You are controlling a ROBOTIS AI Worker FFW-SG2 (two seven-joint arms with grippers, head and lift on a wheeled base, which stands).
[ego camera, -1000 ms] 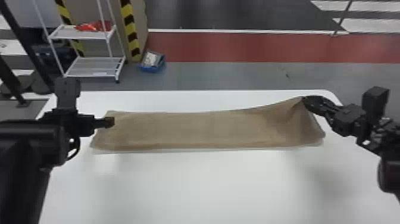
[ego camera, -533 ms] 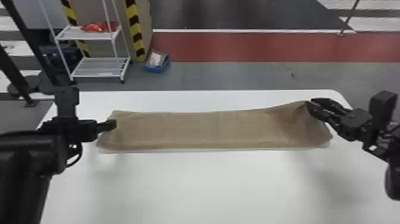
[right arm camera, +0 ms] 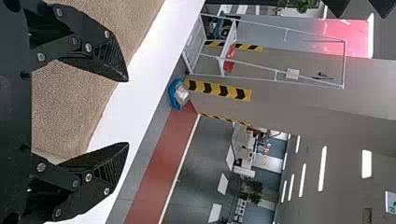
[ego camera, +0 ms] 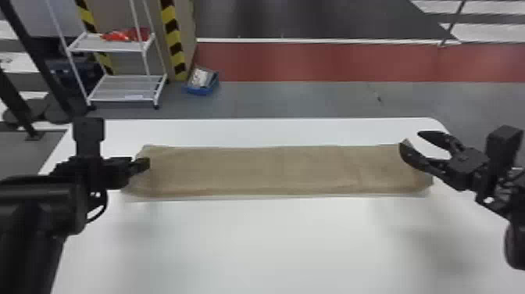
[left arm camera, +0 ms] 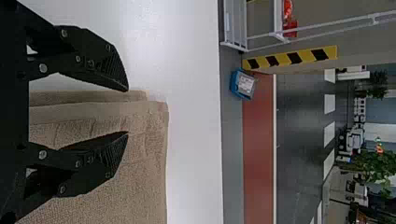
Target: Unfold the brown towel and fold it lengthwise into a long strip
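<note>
Whereas earlier it pinched the brown cloth towel (ego camera: 254, 170), the right black two-fingered tool (ego camera: 410, 139) is now widely spread, empty; the towel lies beneath it and the left black tool (ego camera: 147, 164), which is closing.

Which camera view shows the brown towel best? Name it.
The head view: the brown towel shows along its whole length. The left wrist view has one end, by the left claw; the right wrist view, part by the right claw.
</note>
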